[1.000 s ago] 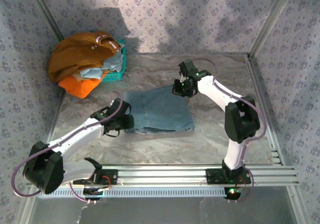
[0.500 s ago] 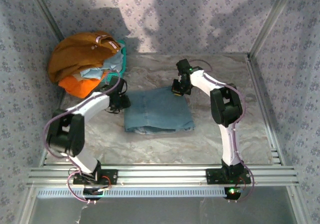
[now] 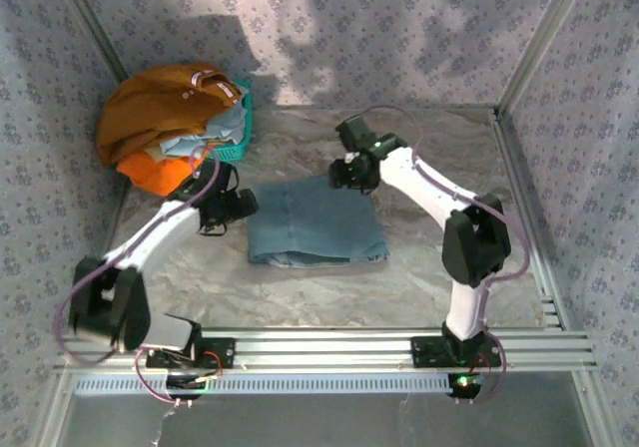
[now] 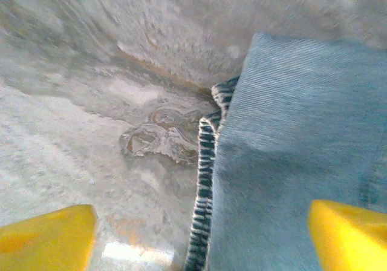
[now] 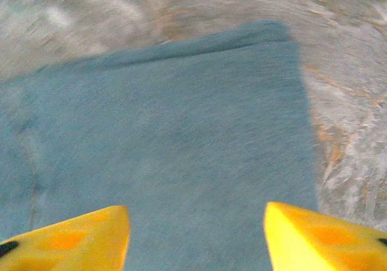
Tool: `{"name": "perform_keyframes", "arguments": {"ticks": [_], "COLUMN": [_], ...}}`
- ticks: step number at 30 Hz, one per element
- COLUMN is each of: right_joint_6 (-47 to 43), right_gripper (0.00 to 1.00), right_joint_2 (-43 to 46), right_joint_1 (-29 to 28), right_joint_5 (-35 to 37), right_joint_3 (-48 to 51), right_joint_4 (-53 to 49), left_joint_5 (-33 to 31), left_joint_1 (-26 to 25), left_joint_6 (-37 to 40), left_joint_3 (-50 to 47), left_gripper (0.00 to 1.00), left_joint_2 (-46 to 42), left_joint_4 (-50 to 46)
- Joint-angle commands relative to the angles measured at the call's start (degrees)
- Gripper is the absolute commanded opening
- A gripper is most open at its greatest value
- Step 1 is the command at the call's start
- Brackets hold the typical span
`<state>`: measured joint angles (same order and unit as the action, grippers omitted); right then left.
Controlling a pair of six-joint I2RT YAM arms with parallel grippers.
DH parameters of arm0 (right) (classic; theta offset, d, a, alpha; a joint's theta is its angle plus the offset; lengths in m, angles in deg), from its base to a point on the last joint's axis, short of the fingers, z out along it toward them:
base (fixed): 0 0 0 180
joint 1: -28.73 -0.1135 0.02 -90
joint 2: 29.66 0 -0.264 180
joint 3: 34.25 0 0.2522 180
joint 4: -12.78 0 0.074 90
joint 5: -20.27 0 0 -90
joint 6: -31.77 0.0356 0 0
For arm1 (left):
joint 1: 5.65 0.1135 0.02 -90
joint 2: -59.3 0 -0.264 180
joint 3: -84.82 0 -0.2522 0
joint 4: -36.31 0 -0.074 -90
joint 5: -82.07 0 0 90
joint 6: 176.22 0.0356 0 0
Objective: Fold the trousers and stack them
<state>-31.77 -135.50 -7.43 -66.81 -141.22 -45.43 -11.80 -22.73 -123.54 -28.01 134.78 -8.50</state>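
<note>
Top external: lets go just now with left gripper (image 3: 242, 204) and right gripper (image 3: 345, 176), both spread open at far corners of the trousers (image 3: 318, 223), folded flat mid-surface (image 3: 329, 287), stacking seemingly next.

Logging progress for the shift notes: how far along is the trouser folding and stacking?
Done: the trousers lie folded into a rectangle on the table. In hand: nothing; left pincer and right pincer are open at its far corners. Left: stacking it.
</note>
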Motion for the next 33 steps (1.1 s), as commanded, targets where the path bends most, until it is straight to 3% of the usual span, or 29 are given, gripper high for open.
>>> {"name": "perform_keyframes", "arguments": {"ticks": [1,6,11,15,19,27,33], "right_joint_6": [-0.1,5.8,7.4,8.7,9.1,8.9,0.1], "right_gripper": [0.69,0.75,0.82,0.80,0.76,0.75,0.73], "right_joint_2": [-1.4,-9.9,-17.1,-20.6,-18.4,-11.1,-7.6], "right_joint_1": [-10.4,-21.9,-23.9,-20.1,-13.2,1.1,12.7], "right_joint_5": [10.8,17.2,11.5,2.3,-4.7,0.1,3.7], "right_joint_3": [0.5,-5.9,-8.6,-6.4,1.9,13.8,17.3], "right_joint_4": [-6.6,-12.7,-12.1,-9.4,-3.1,-2.7,-5.2], "left_joint_5": [-2.4,-4.7,-3.8,-2.6,-2.1,0.1,1.7], "left_joint_1": [1.5,3.6,5.6,6.4,7.1,7.5,7.6], "left_joint_6": [-1.3,-3.7,-4.4,-4.2,-4.5,-5.0,-5.7], "left_joint_3": [-2.2,-8.7,-13.4,-15.0,-14.7,-14.0,-14.1], "left_gripper": [0.98,1.00,1.00,1.00,1.00,1.00,1.00], "left_joint_2": [-9.3,-21.6,-28.8,-30.9,-30.7,-28.2,-27.5], "left_joint_4": [-6.5,-10.9,-12.7,-13.0,-12.9,-10.0,-8.2]}}
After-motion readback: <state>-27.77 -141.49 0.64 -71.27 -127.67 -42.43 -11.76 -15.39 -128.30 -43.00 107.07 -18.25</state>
